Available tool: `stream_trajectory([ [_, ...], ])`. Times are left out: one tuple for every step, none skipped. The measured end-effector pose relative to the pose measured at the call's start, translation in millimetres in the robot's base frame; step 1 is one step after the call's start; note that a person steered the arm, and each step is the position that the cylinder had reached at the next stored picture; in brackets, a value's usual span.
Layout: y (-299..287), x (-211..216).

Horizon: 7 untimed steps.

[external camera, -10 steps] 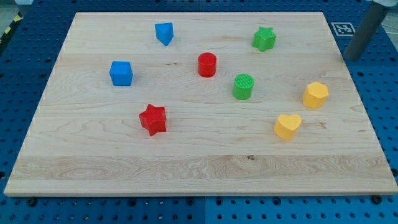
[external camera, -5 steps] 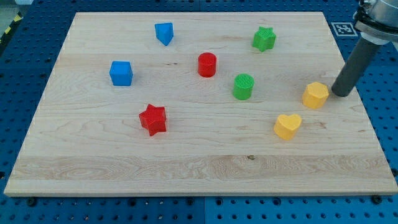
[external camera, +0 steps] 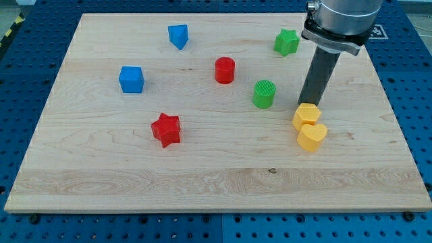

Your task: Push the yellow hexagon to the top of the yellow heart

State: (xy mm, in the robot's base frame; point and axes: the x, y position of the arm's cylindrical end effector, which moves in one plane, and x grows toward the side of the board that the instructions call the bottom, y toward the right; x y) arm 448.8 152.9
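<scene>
The tip (external camera: pixel 310 104), holding nothing, touches the hexagon's (external camera: pixel 306 117) top edge; the heart (external camera: pixel 312 136) sits directly below.

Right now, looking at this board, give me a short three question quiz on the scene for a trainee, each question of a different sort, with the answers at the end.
1. True or false: the yellow hexagon sits just above the yellow heart, toward the view's top, and they look to be touching.
2. Multiple choice: my tip is closest to which block? A) red star B) yellow hexagon C) blue cube
3. Fill in: the block nearest the hexagon on the view's left is the green ____.

Key: 1 true; 2 B, the tip is at the hexagon's top edge; 3 cylinder.
</scene>
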Motion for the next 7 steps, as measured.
stream_trajectory([
  [0,-1],
  [0,-23],
  [3,-47],
  [13,-69],
  [20,-90],
  [21,-108],
  [21,-119],
])
